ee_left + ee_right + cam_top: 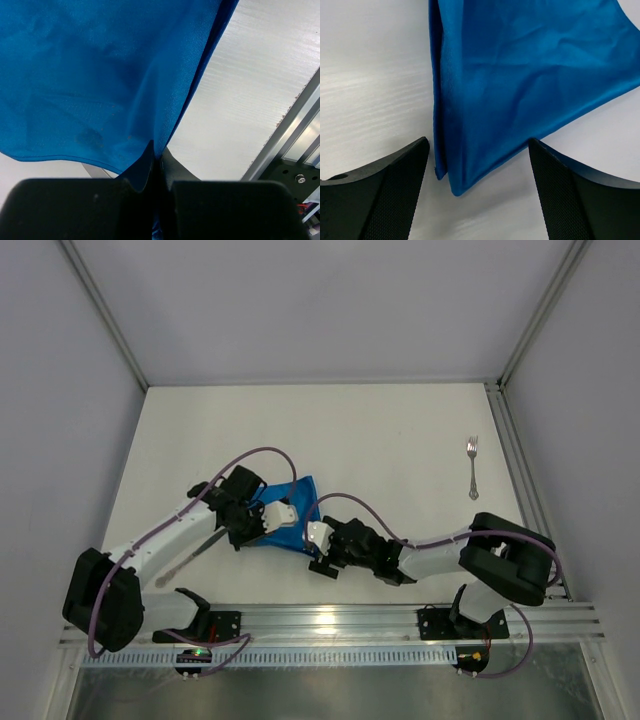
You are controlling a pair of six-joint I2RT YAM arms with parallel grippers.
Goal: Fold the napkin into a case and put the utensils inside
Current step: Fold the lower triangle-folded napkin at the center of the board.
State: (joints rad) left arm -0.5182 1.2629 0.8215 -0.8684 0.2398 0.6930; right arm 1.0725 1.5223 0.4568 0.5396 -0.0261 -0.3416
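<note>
Left pincer point(159, 162) is pinched tight on a fold of the blue napkin point(90, 75) (bunched, near the front of the tabletop point(380, 440)). Right pincer point(477, 150) gapes wide astride its corner, gripping nothing; the fork point(473, 468) lies far right.

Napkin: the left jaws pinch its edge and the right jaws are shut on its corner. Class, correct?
No. On the right gripper the jaws stand open, the napkin corner between them, as the right wrist view shows. The left gripper does pinch its edge.

One blue napkin point(300, 497), one silver fork point(472, 468), one slim dark grey utensil point(195, 552)
</note>
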